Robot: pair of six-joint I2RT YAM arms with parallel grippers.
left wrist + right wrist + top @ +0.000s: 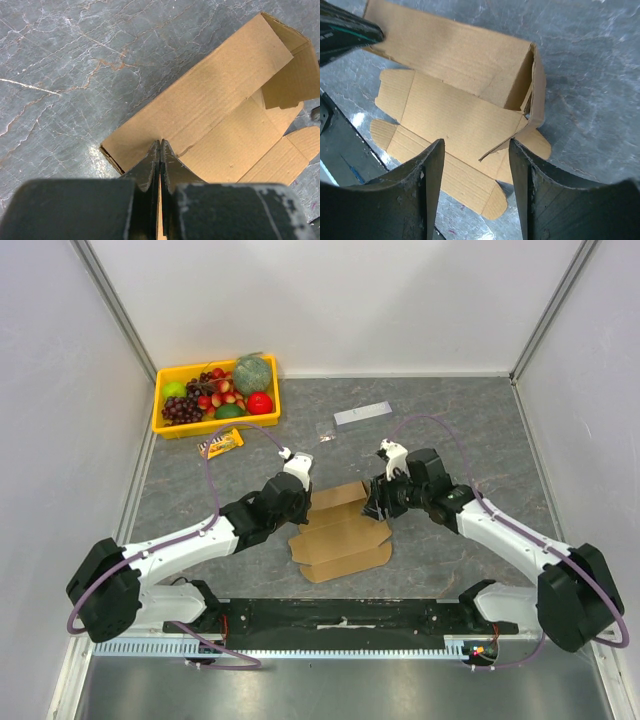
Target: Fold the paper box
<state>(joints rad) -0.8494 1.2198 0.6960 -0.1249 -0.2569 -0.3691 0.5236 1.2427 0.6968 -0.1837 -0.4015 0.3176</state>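
Observation:
The paper box (345, 540) is brown cardboard, partly folded, lying at the table's middle between both arms. Its long back wall (215, 100) stands up and its lid panel with rounded tabs (445, 120) lies flat towards the near edge. One end wall (537, 85) is raised, with a loose flap beside it. My left gripper (160, 142) is shut on the box's left end, a thin sheet of cardboard pinched between its fingers (303, 510). My right gripper (476, 145) hovers open above the flat panel near the right end (378, 508), holding nothing.
A yellow tray (170, 425) of plastic fruit sits at the back left, with a snack packet (220, 444) just in front of it. A grey-white strip (362, 413) and a small clear bag (325, 430) lie behind the box. White walls enclose the grey marbled table (470, 430).

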